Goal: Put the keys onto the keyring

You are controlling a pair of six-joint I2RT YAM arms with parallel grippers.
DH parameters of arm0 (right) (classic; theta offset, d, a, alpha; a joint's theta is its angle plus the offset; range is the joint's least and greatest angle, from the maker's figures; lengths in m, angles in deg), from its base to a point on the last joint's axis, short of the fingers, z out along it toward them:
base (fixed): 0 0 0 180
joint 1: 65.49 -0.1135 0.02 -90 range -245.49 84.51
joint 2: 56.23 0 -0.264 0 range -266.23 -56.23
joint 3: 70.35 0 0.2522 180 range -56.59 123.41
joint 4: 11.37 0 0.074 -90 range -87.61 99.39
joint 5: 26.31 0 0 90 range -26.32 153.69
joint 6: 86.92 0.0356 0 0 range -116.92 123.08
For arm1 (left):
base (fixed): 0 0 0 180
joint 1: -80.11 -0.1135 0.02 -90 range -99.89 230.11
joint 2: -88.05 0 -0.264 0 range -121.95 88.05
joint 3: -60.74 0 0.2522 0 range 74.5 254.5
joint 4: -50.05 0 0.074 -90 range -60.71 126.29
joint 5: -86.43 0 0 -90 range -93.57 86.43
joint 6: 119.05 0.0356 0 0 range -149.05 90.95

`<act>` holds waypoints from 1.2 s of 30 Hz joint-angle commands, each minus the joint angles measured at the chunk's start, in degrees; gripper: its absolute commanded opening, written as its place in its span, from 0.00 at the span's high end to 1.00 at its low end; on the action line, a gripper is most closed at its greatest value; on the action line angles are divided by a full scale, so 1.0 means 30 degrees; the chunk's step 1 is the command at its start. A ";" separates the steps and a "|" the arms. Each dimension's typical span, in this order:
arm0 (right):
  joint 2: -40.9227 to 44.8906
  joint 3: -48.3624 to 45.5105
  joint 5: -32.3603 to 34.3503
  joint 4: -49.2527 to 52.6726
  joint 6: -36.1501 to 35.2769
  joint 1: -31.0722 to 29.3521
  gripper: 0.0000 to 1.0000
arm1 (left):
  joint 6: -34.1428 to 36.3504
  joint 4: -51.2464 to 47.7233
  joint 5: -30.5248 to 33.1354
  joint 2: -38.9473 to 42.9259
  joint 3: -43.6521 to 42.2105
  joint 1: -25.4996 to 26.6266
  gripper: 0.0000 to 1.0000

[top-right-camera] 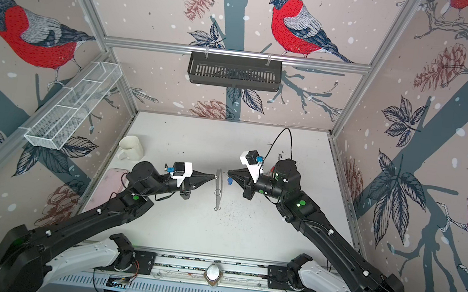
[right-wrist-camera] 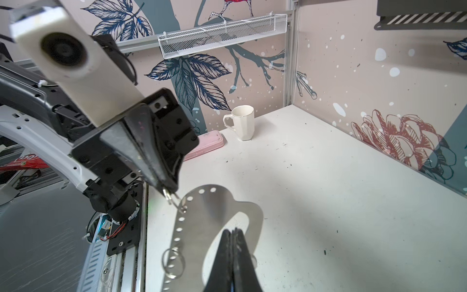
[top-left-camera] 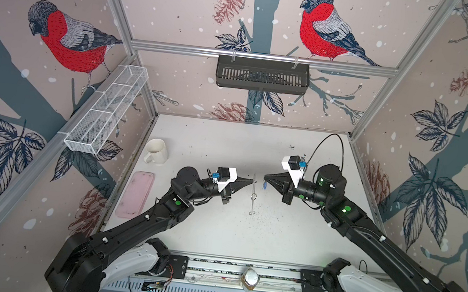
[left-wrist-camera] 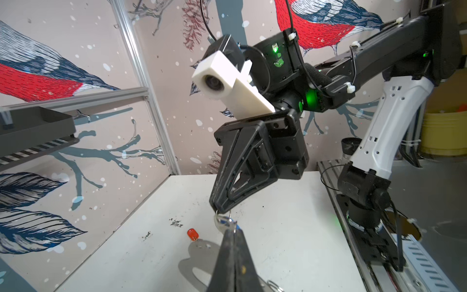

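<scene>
Flat grey perforated metal keyring (right-wrist-camera: 214,209) being held at edge loop (right-wrist-camera: 174,199) by closed left gripper (right-wrist-camera: 168,189); silver blue-tagged keys (left-wrist-camera: 223,222), being pinched in closed right gripper (left-wrist-camera: 219,211), just right of that loop.

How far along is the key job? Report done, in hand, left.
Done: no key is clearly on; whether the red tag is hooked on I cannot tell. In hand: the left fingers pinch a small ring at the edge of the keyring, which hangs upright; the right fingers hold the blue-tagged key close beside it. Left: thread that key onto a ring.
</scene>
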 commanded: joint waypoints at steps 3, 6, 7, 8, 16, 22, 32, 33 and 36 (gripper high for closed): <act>0.0369 -0.0027 0.0216 -0.0183 -0.0086 -0.0212 1.00 | 0.1666 -0.2754 -0.5943 -0.1536 0.2252 -0.0964 1.00; 0.0430 -0.0027 0.0332 -0.0219 -0.0283 -0.0366 1.00 | 0.3923 -0.6369 -0.6673 -0.2325 0.4017 -0.1040 1.00; 0.0408 -0.0031 0.0409 -0.0260 -0.0320 -0.0400 1.00 | 0.4727 -0.7445 -0.6935 -0.2472 0.4445 -0.1064 1.00; 0.0379 -0.0055 0.0464 -0.0317 -0.0347 -0.0439 1.00 | 0.5462 -0.8352 -0.7218 -0.2569 0.4837 -0.1095 1.00; 0.0287 0.0055 0.0509 -0.0414 -0.0685 -0.1084 1.00 | 0.3994 -0.6201 -1.1410 -0.2459 0.4702 -0.3179 1.00; 0.0269 0.0130 0.0395 -0.0606 -0.0933 -0.1450 1.00 | 0.2861 -0.4804 -1.2305 -0.2467 0.4543 -0.3729 1.00; -0.0805 0.0997 -0.0113 -0.0995 -0.1441 -0.2233 1.00 | 0.1076 -0.2216 -1.3145 -0.2679 0.4069 -0.4197 1.00; -0.0888 0.1075 -0.0243 -0.1024 -0.1514 -0.2292 1.00 | 0.0512 -0.1434 -1.3267 -0.2771 0.3937 -0.4251 1.00; -0.1120 0.1230 -0.0627 -0.1039 -0.1657 -0.2420 1.00 | -0.1553 0.1349 -1.3516 -0.3087 0.3483 -0.4349 1.00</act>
